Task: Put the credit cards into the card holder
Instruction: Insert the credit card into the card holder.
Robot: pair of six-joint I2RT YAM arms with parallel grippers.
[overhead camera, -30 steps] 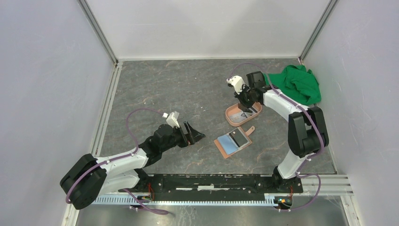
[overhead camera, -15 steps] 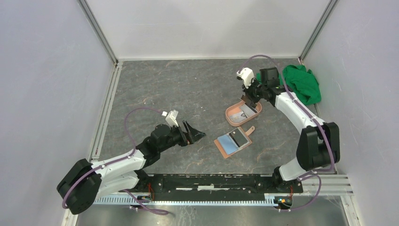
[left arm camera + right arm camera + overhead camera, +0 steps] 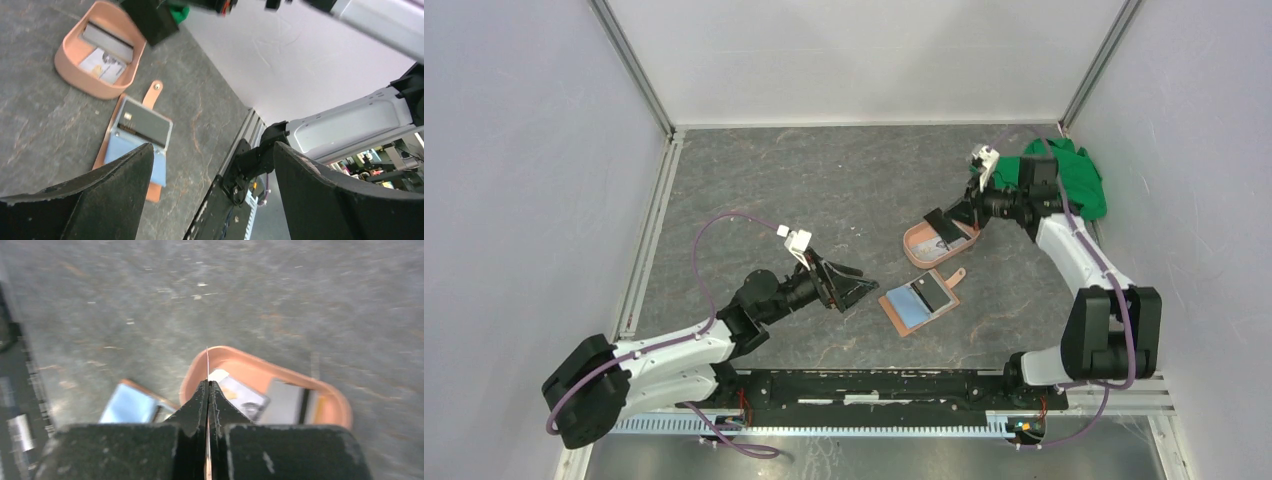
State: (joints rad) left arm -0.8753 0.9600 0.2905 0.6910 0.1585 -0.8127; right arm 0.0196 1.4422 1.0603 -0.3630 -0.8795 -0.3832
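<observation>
The tan card holder (image 3: 920, 303) lies open on the table, with a light blue card (image 3: 122, 152) and a dark card (image 3: 145, 125) on it. My right gripper (image 3: 961, 214) is shut on a black credit card (image 3: 943, 224), held tilted above the pink tray (image 3: 911, 250). The right wrist view shows that card edge-on (image 3: 207, 360) between the closed fingers of the right gripper (image 3: 208, 382). Grey and white cards (image 3: 102, 47) lie inside the tray. My left gripper (image 3: 856, 286) hangs open and holds nothing, just left of the card holder (image 3: 157, 90); its jaws are wide apart (image 3: 212, 150).
A green cloth (image 3: 1069, 176) is bunched in the far right corner, behind the right arm. White walls enclose the table on three sides. The black base rail (image 3: 874, 385) runs along the near edge.
My right gripper has risen out of the pink tray with the black card. The left arm has reached right, closer to the card holder.
</observation>
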